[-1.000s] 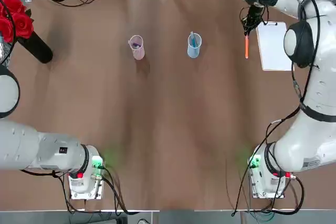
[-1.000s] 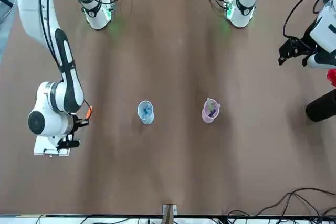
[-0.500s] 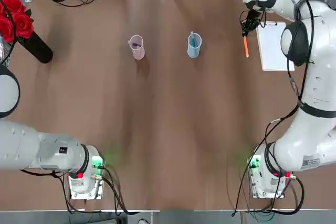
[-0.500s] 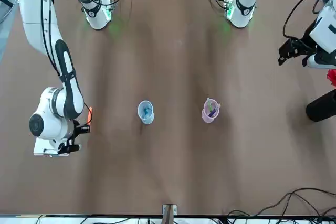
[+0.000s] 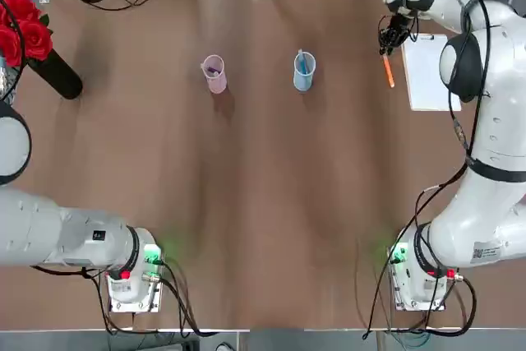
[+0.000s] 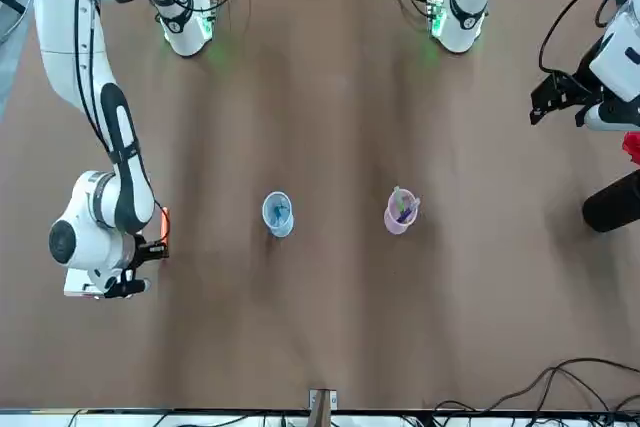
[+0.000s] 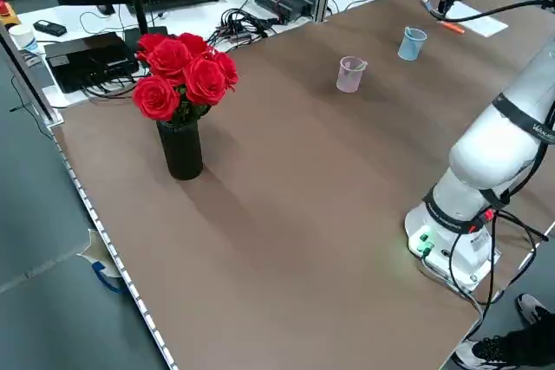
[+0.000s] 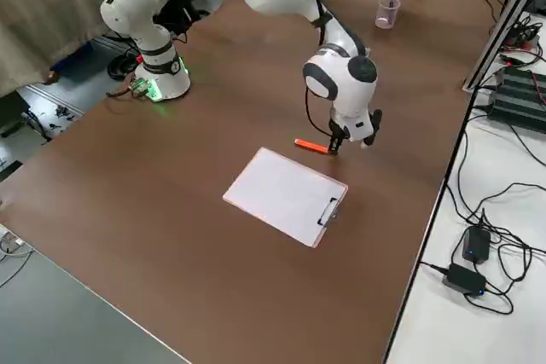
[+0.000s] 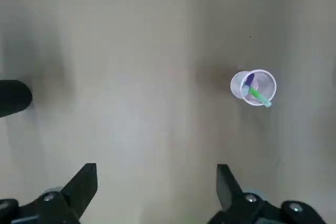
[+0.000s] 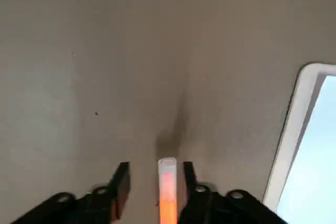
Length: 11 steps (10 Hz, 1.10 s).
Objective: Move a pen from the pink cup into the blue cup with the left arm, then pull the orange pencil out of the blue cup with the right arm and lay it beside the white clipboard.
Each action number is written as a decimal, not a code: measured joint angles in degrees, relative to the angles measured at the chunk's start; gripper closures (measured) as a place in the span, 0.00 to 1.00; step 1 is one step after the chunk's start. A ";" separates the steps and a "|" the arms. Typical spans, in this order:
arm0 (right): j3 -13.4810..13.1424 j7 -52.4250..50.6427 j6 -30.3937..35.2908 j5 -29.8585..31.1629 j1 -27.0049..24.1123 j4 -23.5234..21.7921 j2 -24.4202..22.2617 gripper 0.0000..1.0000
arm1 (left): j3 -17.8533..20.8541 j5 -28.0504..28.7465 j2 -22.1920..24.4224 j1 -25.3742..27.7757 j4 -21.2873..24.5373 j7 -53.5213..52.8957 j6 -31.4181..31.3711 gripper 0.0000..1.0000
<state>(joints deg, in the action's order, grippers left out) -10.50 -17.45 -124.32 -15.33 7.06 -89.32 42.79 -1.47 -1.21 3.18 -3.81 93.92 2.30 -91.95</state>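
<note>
Beside the white clipboard (image 8: 286,197), the right gripper (image 10: 156,174) has its fingers apart around the orange pencil (image 10: 168,195). It looks like the letting-go step. Next, it should lift straight up gently. The left gripper (image 9: 157,174) waits, fingers wide, near the pink cup (image 9: 253,87).

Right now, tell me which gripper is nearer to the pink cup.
Left: the left gripper hovers on its outer side; the right gripper is farther, past the blue cup.
</note>
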 joint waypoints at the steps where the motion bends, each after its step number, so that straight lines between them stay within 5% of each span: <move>1: -0.64 0.00 0.26 0.00 0.10 0.84 -0.44 0.32 | 0.00 0.00 0.00 0.00 0.00 0.00 0.00 0.00; 3: -3.04 0.00 5.27 0.00 0.23 2.90 -4.81 0.02 | 0.00 0.00 -0.01 0.00 -0.01 0.00 0.00 0.00; 6: -5.92 0.97 14.27 0.89 -0.10 3.13 -16.54 0.00 | 0.12 0.00 -0.02 0.01 -0.04 0.04 0.00 0.00; 11: -5.16 6.01 20.15 8.14 -1.56 2.79 -28.35 0.00 | 1.20 0.00 -0.02 0.02 -0.10 1.12 0.00 0.00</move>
<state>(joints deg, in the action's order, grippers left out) -15.67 -11.44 -104.17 -7.18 5.51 -86.53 14.44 -0.27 -1.21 3.16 -3.79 93.82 3.42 -91.94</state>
